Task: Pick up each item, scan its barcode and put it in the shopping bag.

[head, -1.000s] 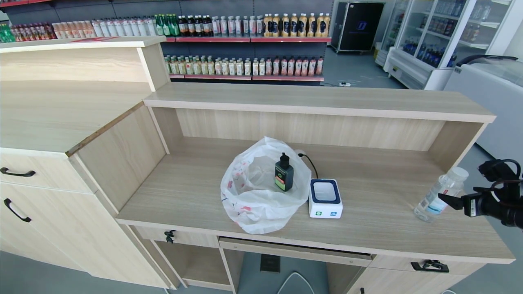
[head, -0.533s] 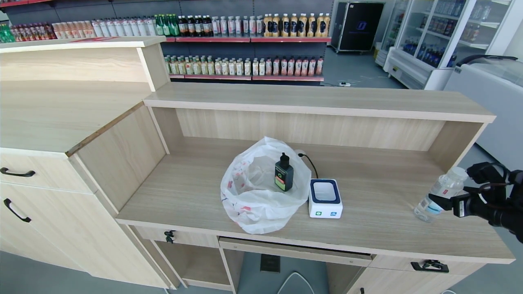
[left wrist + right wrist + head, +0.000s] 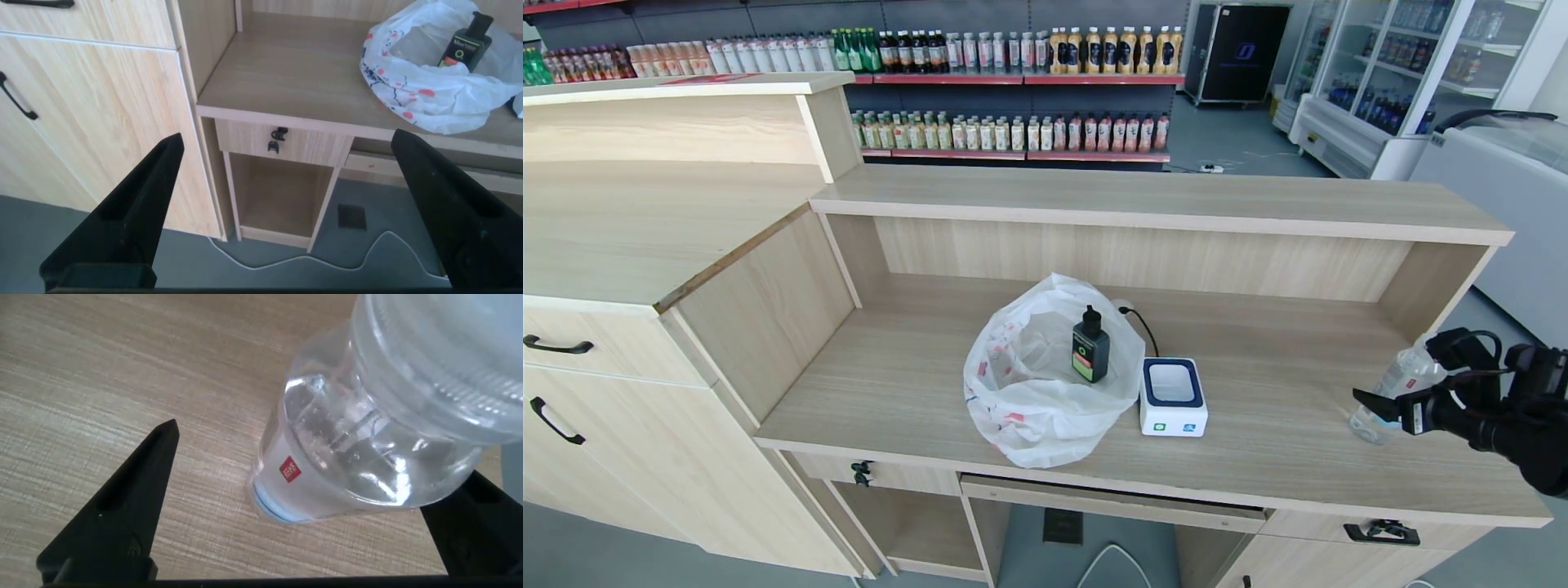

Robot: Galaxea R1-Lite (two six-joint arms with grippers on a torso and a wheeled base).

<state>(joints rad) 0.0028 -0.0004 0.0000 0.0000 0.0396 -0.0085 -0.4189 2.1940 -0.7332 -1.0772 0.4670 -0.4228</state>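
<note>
The right gripper [image 3: 1395, 369] is held open at the right end of the counter [image 3: 1282, 359], with its two fingers spread to either side of a clear water bottle [image 3: 1403, 377]. The bottle [image 3: 343, 457] is seen between the fingers, standing on the wood; whether either finger touches it cannot be told. A white scanner [image 3: 1172, 396] is set well to the left of this gripper. Just beyond the scanner, farther from the gripper, a white shopping bag [image 3: 1029, 400] is spread open, and a dark bottle [image 3: 1090, 349] is stood inside it. The left gripper [image 3: 286, 147] is held open too, high in front of the counter. The bag [image 3: 425, 82] with the dark bottle [image 3: 466, 39] is seen ahead of it and lower.
</note>
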